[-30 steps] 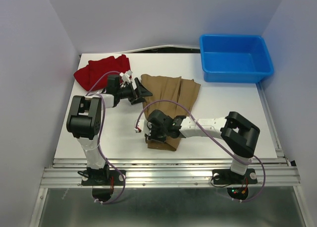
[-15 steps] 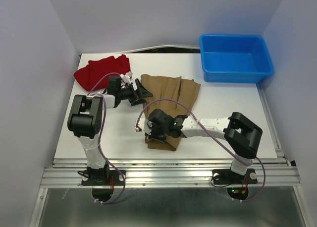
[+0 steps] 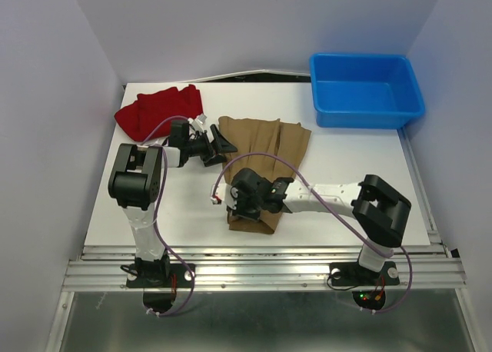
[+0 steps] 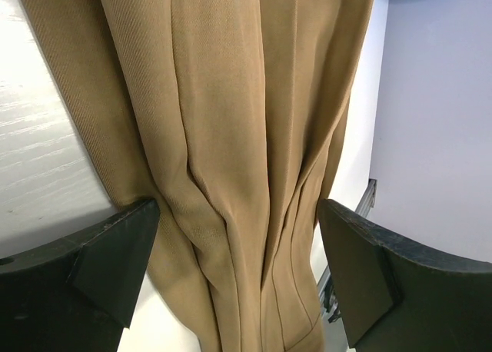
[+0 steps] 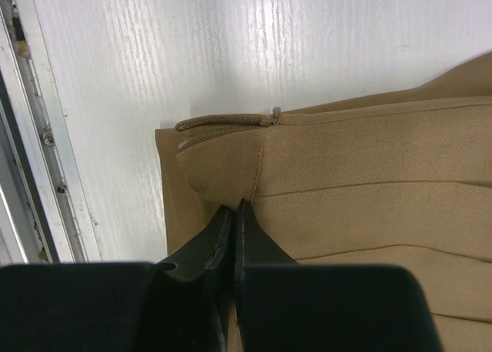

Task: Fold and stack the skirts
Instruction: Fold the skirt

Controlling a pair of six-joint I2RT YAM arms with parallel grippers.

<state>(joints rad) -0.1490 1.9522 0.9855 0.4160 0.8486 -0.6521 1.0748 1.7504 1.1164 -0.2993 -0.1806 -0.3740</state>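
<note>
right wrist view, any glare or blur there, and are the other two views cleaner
Right wrist view: streaky glare on the white table top, tan-brown pleated cloth skirt sharp, the right pincer a dark soft-edged mass at the bottom. Left wrist view: skirt weave crisp, table washed out at left, left pincer dark and underexposed. Top external view: even light, soft shadows, no blur.

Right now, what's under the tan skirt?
White table shows around the tan skirt; beneath the cloth itself is hidden. The right gripper pinches its near corner.
</note>
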